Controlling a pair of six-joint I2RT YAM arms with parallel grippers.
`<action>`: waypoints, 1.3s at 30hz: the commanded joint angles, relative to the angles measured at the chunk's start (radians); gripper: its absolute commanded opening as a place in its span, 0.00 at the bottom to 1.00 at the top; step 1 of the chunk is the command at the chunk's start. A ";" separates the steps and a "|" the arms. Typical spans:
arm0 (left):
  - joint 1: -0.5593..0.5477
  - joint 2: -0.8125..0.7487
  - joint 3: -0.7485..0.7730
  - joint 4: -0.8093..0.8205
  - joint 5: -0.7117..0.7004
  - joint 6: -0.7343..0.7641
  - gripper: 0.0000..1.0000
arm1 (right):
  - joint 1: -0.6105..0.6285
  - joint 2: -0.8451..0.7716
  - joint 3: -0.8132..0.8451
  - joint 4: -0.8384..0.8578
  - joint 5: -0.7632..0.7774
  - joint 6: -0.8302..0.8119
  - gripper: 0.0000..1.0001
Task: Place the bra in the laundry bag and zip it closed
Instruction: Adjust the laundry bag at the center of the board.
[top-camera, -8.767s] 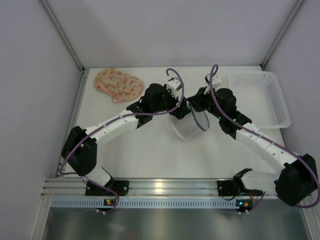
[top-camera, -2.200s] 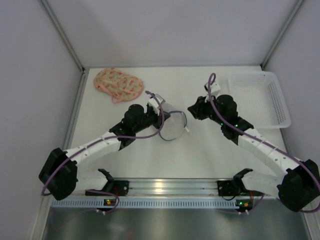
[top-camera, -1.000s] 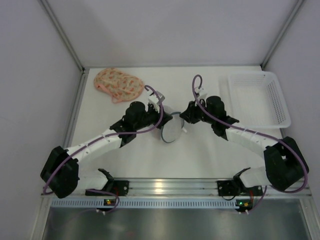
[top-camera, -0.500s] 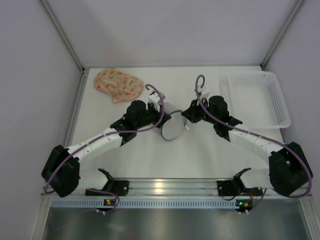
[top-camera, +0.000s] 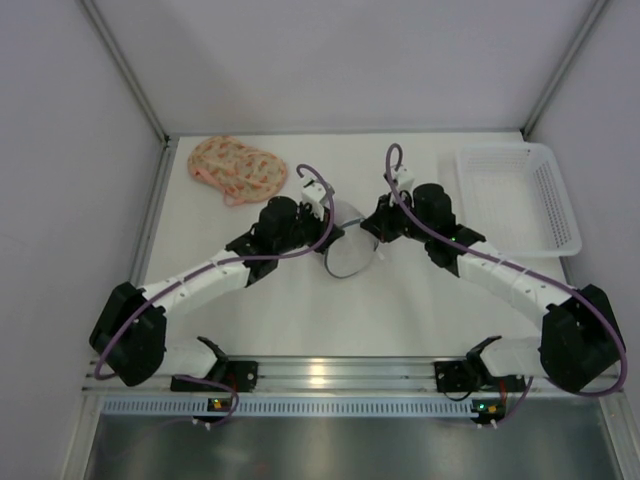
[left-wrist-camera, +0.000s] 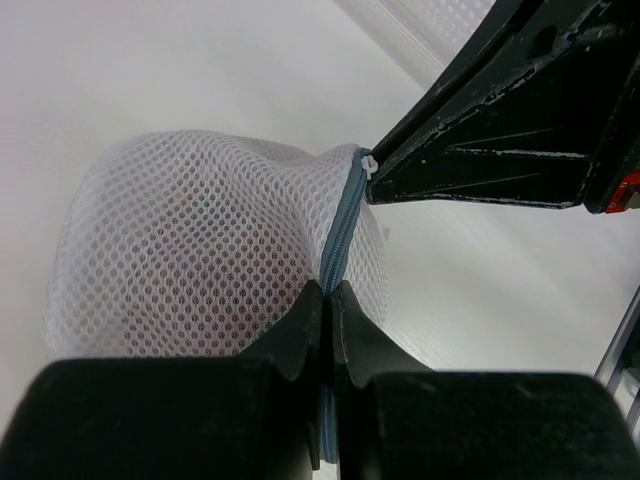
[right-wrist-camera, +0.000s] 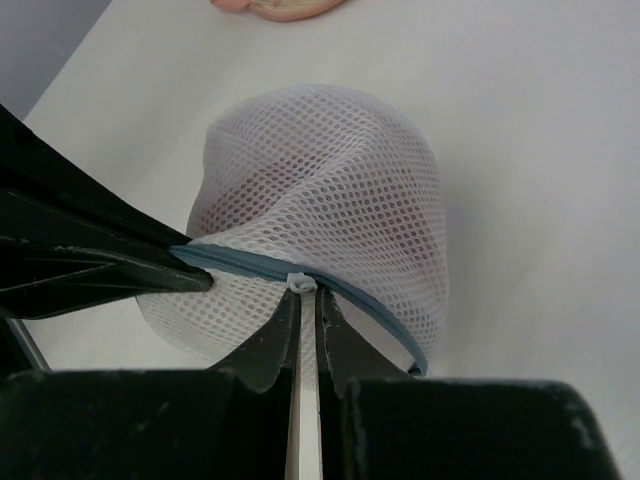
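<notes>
The white mesh laundry bag (top-camera: 348, 250) with a blue zipper (left-wrist-camera: 345, 215) hangs between my two grippers at the table's middle. My left gripper (left-wrist-camera: 328, 290) is shut on the zipper's edge of the bag (left-wrist-camera: 190, 250). My right gripper (right-wrist-camera: 307, 296) is shut on the white zipper pull (right-wrist-camera: 302, 283), a short way along the zipper from the left fingers (right-wrist-camera: 100, 265). The bag (right-wrist-camera: 330, 170) bulges rounded beyond the jaws. The bra (top-camera: 237, 168), pink and floral, lies crumpled on the table at the back left, outside the bag. In the top view the left gripper (top-camera: 325, 222) and right gripper (top-camera: 372, 232) face each other.
A white plastic basket (top-camera: 570, 225) stands at the back right. Grey walls close the table in at the back and on both sides. A metal rail (top-camera: 320, 375) with the arm bases runs along the near edge.
The right gripper has shut on the zipper pull. Both grippers and the bag have shifted slightly.
</notes>
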 joint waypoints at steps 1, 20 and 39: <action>-0.001 -0.075 -0.021 -0.007 -0.076 -0.002 0.00 | 0.019 -0.008 0.066 -0.056 0.081 -0.035 0.00; -0.001 -0.138 0.067 -0.002 -0.045 0.088 0.98 | 0.016 0.052 0.162 -0.138 0.022 0.022 0.00; -0.115 -0.210 0.098 -0.142 -0.471 -0.262 0.91 | 0.015 0.078 0.201 -0.279 0.480 0.283 0.00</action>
